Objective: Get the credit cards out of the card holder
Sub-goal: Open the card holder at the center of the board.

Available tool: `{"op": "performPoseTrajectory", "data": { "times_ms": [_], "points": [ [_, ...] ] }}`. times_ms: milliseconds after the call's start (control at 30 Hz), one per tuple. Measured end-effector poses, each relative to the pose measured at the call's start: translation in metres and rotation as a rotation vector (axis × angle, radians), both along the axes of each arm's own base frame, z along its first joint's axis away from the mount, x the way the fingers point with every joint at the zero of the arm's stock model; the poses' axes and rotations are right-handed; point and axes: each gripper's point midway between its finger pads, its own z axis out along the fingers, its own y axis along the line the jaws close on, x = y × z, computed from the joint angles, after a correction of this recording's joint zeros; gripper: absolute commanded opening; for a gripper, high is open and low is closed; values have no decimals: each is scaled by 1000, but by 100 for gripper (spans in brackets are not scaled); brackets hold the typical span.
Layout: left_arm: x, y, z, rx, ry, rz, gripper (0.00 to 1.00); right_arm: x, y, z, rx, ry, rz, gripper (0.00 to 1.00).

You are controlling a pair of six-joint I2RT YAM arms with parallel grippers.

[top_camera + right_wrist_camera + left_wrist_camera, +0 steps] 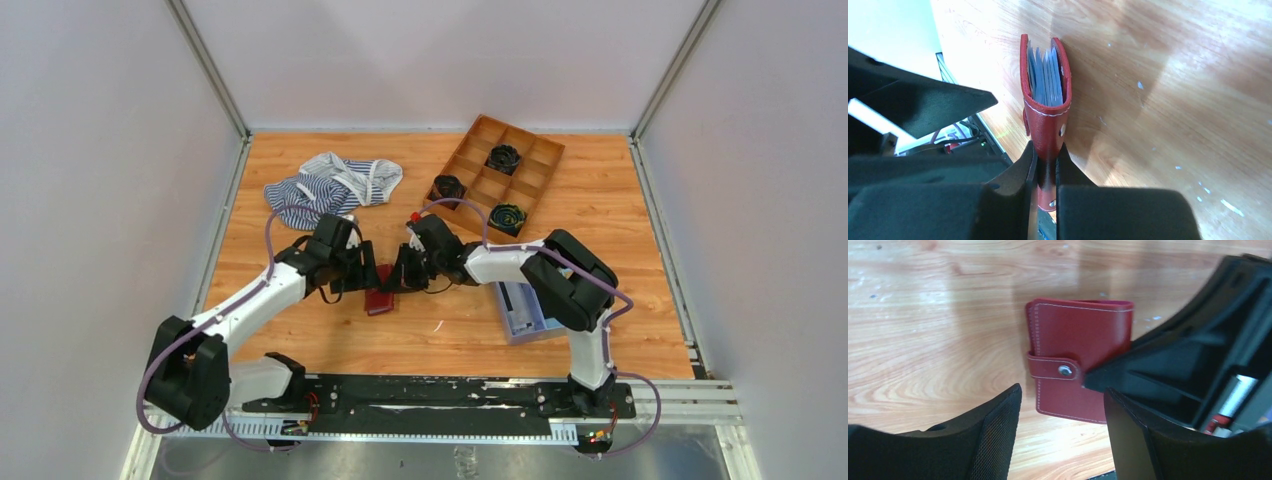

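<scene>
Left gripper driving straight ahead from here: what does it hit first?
Most likely the card holder, dead ahead of the open left gripper; the right gripper clamping it sits just beside that line.

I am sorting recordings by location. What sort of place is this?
Most likely a robot test cell in a laboratory: plain white walls enclose a wooden table, and two robot arms are mounted on a black rail at its near edge.
</scene>
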Motion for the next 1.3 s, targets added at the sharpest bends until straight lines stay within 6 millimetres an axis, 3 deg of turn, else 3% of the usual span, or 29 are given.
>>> {"op": "performPoseTrajectory", "data": {
  "times_ms": [100, 233, 567, 933, 1033, 1233, 1300],
  "points": [
    [-1, -16, 12, -10, -43, -61, 65, -2, -6, 0, -25, -5, -4, 0],
    [-4, -21, 11, -3, -45, -82, 58, -1, -9, -1, -36, -8, -3, 0],
    [11, -16, 1, 56, -23, 6, 54, -2, -10, -2, -40, -10, 1, 0],
    [10, -17, -14, 81, 27, 41, 48, -2, -11, -2, -45, -4, 2, 0],
    [11, -18, -14, 94, 36, 42, 38, -2, -12, -2, -47, -3, 1, 0],
    [13, -25, -13, 85, 41, 40, 5, -1, -12, -2, -48, -3, 0, 0],
    [14, -24, -12, 94, 37, 40, 0, -1, -12, -2, -48, -3, -1, 0]
  ]
}}
